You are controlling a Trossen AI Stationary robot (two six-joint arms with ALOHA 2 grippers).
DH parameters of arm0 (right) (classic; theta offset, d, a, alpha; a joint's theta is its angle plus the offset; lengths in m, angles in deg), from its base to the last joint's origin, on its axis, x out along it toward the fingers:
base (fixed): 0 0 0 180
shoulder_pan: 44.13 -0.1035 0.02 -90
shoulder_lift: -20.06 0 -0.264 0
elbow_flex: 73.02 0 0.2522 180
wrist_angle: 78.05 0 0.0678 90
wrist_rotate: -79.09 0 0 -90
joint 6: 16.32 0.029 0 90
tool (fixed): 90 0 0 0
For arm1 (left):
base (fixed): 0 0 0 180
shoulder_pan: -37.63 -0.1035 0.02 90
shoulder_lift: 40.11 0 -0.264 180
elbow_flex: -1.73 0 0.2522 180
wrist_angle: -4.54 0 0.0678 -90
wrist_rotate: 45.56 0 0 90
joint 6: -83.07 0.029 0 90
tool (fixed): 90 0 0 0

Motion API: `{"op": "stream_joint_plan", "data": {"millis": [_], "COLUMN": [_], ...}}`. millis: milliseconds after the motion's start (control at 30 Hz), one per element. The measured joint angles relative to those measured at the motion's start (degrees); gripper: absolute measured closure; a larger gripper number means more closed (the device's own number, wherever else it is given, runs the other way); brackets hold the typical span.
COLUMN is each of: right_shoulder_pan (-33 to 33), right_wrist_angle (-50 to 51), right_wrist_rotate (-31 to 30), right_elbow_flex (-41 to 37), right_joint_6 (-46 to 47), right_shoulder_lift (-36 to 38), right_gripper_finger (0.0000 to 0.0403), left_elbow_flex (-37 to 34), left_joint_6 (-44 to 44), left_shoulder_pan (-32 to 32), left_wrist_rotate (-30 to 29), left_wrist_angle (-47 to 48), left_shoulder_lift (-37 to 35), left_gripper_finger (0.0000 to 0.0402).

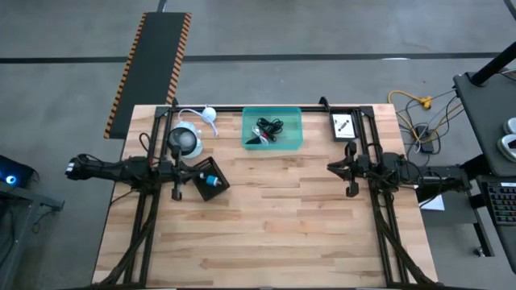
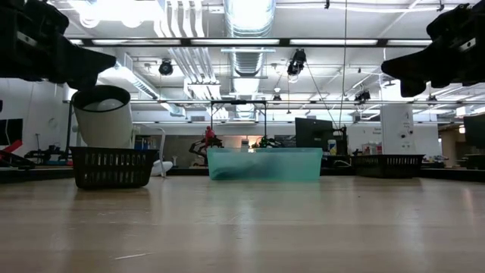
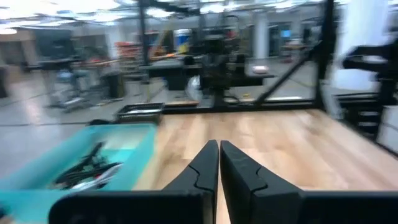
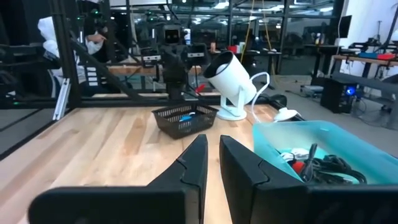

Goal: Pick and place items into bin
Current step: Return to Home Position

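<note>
Teal-green bin (image 1: 295, 121): it stands at the far edge of the table (image 1: 274, 217), in the middle, between the two black baskets.
Items in the bin: coiled black cables (image 1: 268, 127) lie inside, with some small red and white bits (image 1: 264, 138) just beside them. I cannot tell what the small bits are.
Left basket (image 1: 222, 171): it sits turned at an angle near the left gripper, and something blue lies in it.
Right basket (image 1: 333, 129): it is at the far right corner, beside the bin, and holds a white box (image 1: 344, 126) with dark print.
White round device (image 1: 185, 139): it stands behind the left basket, and its cord runs toward the far edge.
Left gripper (image 1: 192, 168): it hangs above the table on the left side and points to the centre. In the left wrist view its fingers (image 3: 202, 168) are pressed together and grip nothing.
Right gripper (image 1: 332, 167): it hangs above the table on the right side and faces the left one, well apart from it. In the right wrist view its fingers (image 4: 239, 165) are slightly parted, with bare wood visible between them, and carry nothing.
</note>
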Motion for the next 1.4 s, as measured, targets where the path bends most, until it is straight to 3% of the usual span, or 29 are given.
{"op": "stream_joint_plan", "data": {"millis": [100,1400], "right_shoulder_pan": [-0.1,-0.1], "right_wrist_angle": [0.0,0.1], "right_wrist_rotate": [0.0,0.4], "right_elbow_flex": [0.0,0.0], "right_joint_6": [0.0,-0.4], "right_shoulder_lift": [0.0,-1.3], "right_gripper_finger": [0.0372,0.0371], "left_elbow_flex": [-0.1,-0.5], "left_joint_6": [0.0,0.0], "left_shoulder_pan": [0.1,0.0], "left_wrist_rotate": [3.1,3.1], "left_wrist_angle": [0.1,-3.3], "left_shoulder_lift": [-0.3,1.4], "left_gripper_finger": [0.0402,0.0402]}}
